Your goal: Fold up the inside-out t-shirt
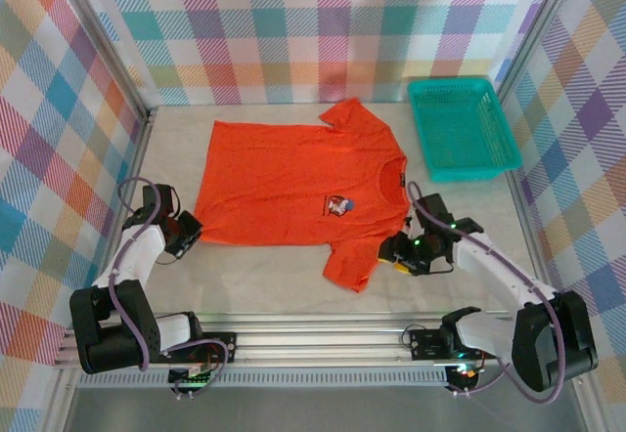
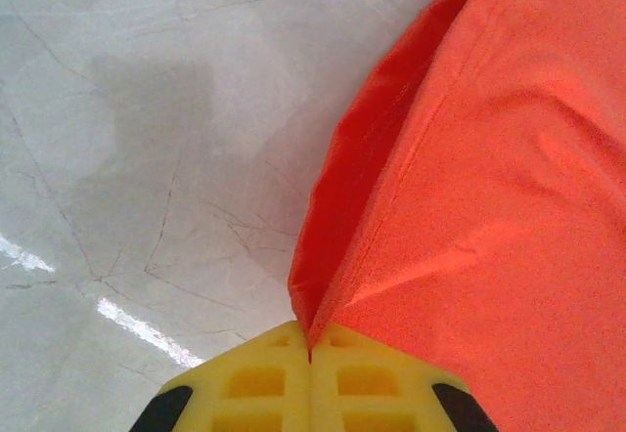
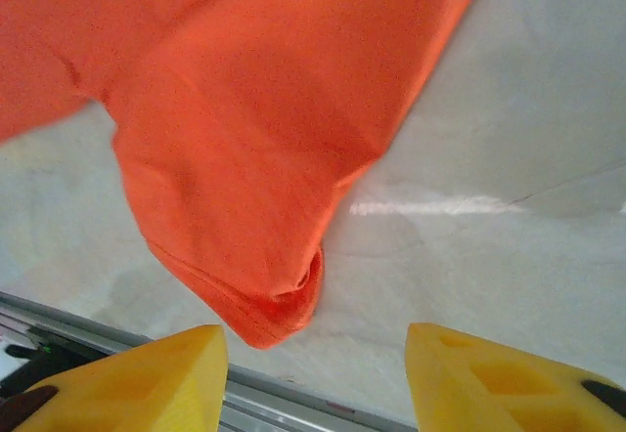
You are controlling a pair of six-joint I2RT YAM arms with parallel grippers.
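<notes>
While left gripper pinches t-shirt hem corner, right gripper gapes empty beside sleeve edge; bare table nearside.

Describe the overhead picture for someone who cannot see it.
An orange-red t-shirt lies spread flat on a pale table, collar to the right. The left gripper pinches its near hem corner and the right gripper, open, sits beside the near sleeve. A teal basket stands at the far right.

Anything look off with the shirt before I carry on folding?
One thing: the bright orange-red cloth t-shirt lies mostly flat, but its near sleeve's hem is curled over on itself at the tip, just ahead of the open right tool.
</notes>
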